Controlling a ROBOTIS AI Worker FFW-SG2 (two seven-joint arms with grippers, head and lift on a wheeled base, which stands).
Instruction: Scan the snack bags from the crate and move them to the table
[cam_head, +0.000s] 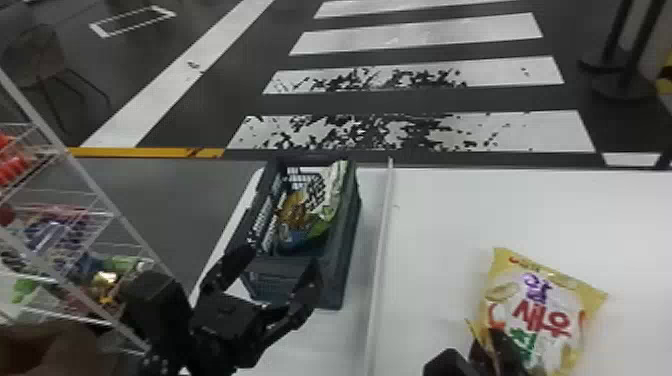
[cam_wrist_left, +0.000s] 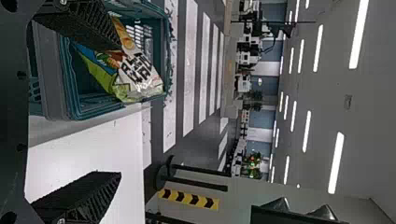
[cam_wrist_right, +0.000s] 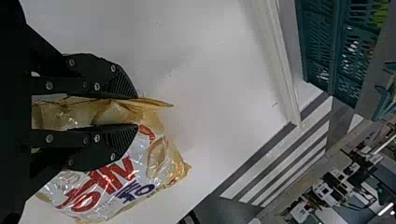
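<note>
Jaws apart, left gripper (cam_head: 283, 257) points toward crate (cam_head: 344, 255); right gripper (cam_head: 474, 345) clamped on snack bag (cam_head: 542, 307).

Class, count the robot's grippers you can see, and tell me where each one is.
2. The left gripper, open, is at the near end of the crate; the right gripper is at the white table, closed on the yellow snack bag.

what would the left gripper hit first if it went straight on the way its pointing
Most likely the near end of the crate, though how high the left gripper sits is unclear.
</note>
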